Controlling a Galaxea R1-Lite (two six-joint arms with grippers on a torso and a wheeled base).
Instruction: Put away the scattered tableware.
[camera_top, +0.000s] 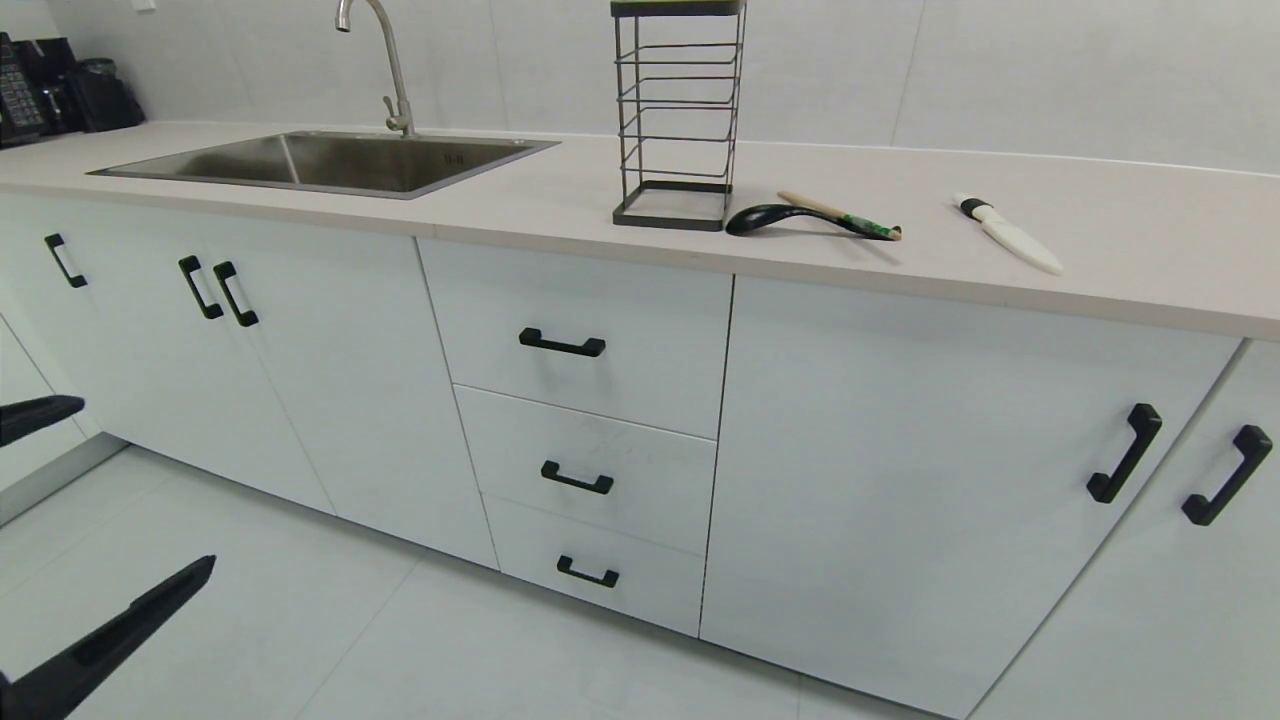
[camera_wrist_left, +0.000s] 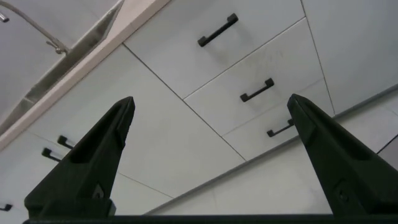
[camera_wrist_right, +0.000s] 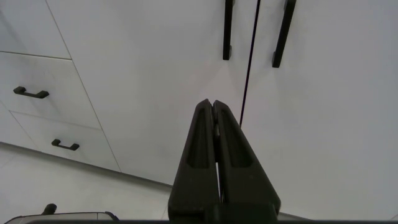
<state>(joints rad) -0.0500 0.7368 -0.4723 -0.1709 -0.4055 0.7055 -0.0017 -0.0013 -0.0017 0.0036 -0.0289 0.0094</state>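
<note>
On the pale countertop (camera_top: 1150, 240) lie a black spoon (camera_top: 775, 217), a wooden-handled utensil with a green band (camera_top: 845, 216) crossing it, and a white knife with a black collar (camera_top: 1010, 236). A black wire rack (camera_top: 678, 115) stands just left of the spoon. My left gripper (camera_top: 148, 482) hangs low at the left, well below the counter and far from the tableware, open and empty; in the left wrist view (camera_wrist_left: 211, 102) its fingers frame the drawers. My right gripper (camera_wrist_right: 212, 104) is shut on nothing, facing the lower cabinet doors.
A steel sink (camera_top: 330, 160) with a faucet (camera_top: 385, 60) sits at the counter's left. Three drawers with black handles (camera_top: 562, 344) stack below the rack, with cabinet doors (camera_top: 900, 480) on both sides. Dark appliances (camera_top: 50, 85) stand at the back left. Floor in front is open.
</note>
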